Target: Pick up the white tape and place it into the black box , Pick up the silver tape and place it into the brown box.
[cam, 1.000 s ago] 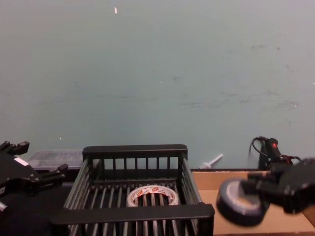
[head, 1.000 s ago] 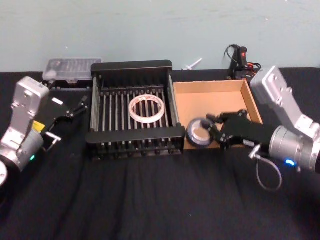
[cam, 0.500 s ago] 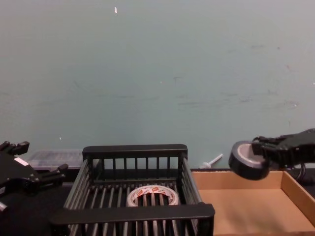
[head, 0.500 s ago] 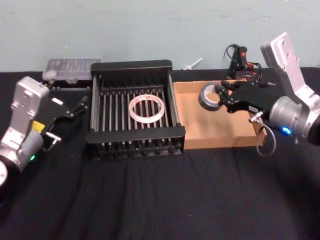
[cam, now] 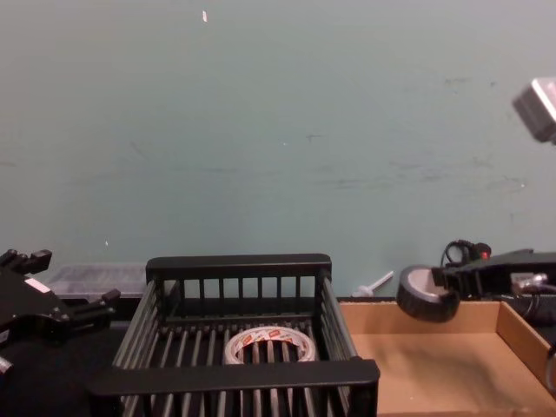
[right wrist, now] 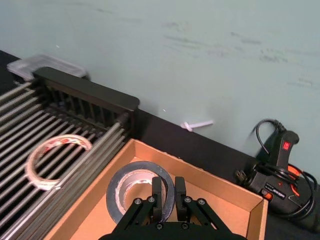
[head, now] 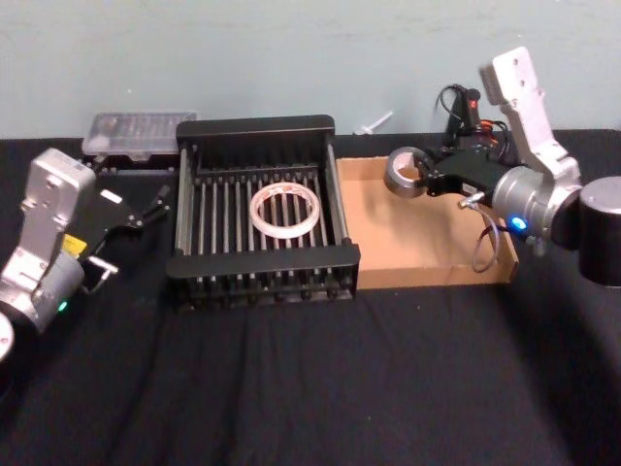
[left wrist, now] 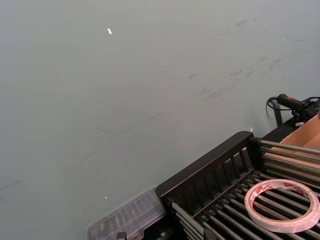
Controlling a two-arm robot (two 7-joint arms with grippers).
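Observation:
The white tape (head: 285, 210) lies flat on the slatted floor of the black box (head: 262, 127), also seen as the white tape (cam: 269, 345), (left wrist: 285, 204), (right wrist: 56, 160). My right gripper (head: 425, 179) is shut on the silver tape (head: 406, 172), holding it in the air over the far part of the brown box (head: 417, 274). In the right wrist view the fingers (right wrist: 158, 191) pinch the wall of the silver tape (right wrist: 139, 192) above the brown box (right wrist: 208, 175). In the chest view the silver tape (cam: 425, 294) hangs above the brown box (cam: 434, 365). My left gripper (head: 131, 225) is open, parked left of the black box.
A clear plastic case (head: 138, 131) sits behind the black box at the back left. A black and red tool with cables (head: 470, 118) lies behind the brown box, and a small white piece (head: 374, 124) rests near the wall. Black cloth covers the table.
My right gripper has carried the silver tape from the brown box's near left corner toward the far side of the box. The left arm has not moved.

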